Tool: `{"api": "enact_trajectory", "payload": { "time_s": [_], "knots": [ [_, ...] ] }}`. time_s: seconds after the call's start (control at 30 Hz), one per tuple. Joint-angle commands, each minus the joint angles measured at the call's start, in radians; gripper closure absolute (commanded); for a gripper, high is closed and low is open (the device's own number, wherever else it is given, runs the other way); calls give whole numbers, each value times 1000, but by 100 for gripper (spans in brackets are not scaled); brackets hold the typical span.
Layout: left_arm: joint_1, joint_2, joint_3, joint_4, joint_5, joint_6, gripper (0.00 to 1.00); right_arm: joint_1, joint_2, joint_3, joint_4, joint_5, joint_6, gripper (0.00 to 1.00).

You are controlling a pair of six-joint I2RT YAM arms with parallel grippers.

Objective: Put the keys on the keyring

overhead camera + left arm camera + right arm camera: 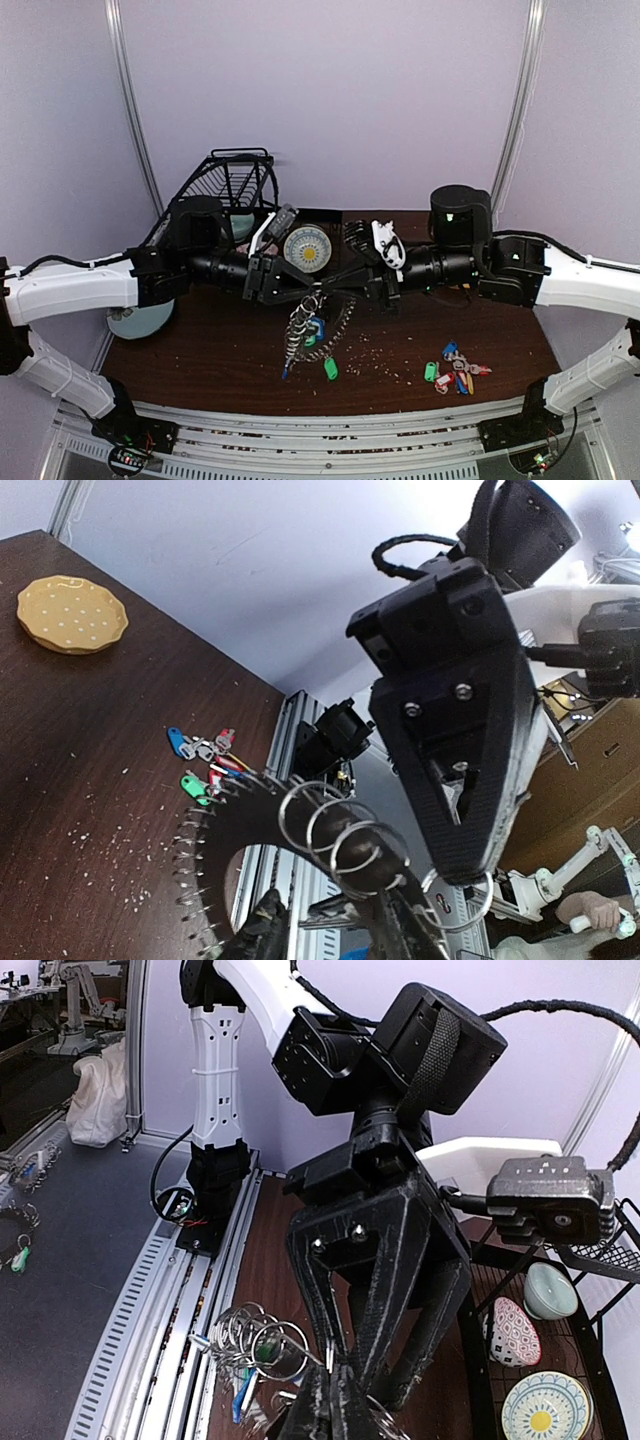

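Grey keyring point(250, 818) hangs between both arms: right gripper point(462, 868) closed, left gripper point(332, 935) I cannot tell; next I'd prise a silver ring point(360, 850) open.

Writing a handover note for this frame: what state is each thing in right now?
keyring: in the air, hanging between both tools.
left tool: fingers astride the keyring, grip unclear.
right tool: shut, tip at the keyring's edge.
tagged keys: lying loose on the table.
yellow plate: flat on the table.
dish rack: upright, holding bowls.
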Motion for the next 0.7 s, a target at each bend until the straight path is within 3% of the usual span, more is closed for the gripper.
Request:
{"api": "enact_trajectory", "payload": {
  "time_s": [0.0, 0.3, 0.37, 0.5, 0.67],
  "knots": [
    [3, -32, 34, 98, 45, 9, 67, -4, -11, 28, 34, 18, -16, 100],
    [4, -28, 35, 88, 58, 20, 65, -4, 4, 47, -7, 27, -23, 100],
    [5, -54, 49, 1, 6, 92, 62, -3, 4, 50, 0, 50, -2, 100],
    [12, -165, 75, -175, -270, 332, 58, -3, 17, 50, 22, 84, 66, 100],
    [9, -309, -48, -74, -313, 470, 59, -2, 12, 24, 76, 98, 161, 100]
  ]
}}
